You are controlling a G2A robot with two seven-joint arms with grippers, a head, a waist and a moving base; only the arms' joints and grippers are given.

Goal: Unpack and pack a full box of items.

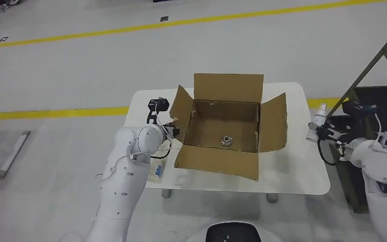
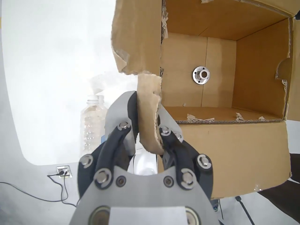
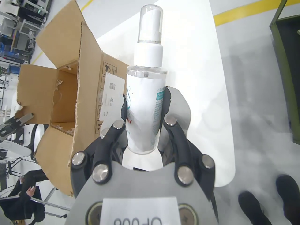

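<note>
Our left hand (image 2: 147, 118) pinches the torn left flap (image 2: 136, 24) of the open brown cardboard box (image 1: 214, 162) on the white table (image 1: 290, 175), with a metal flange (image 2: 201, 75) lying on its floor. Our right hand (image 3: 145, 108) grips a clear spray bottle (image 3: 146, 90) at the table's right edge.

— Where does the top view look from?
— High above both arms, slanting down and well back: the white table (image 1: 296, 175) and the open cardboard box (image 1: 228, 88) fit in whole.
— And the left wrist view?
— From just behind the left gripper (image 2: 146, 118), very near, facing past its fingertips into the box's open top, to a metal flange (image 2: 200, 74) on the floor.
— The right?
— From just behind the right gripper (image 3: 145, 103), facing along the spray bottle (image 3: 146, 87) between its fingers; the box lies farther ahead.
— What do they share?
— All three take in box and table.
</note>
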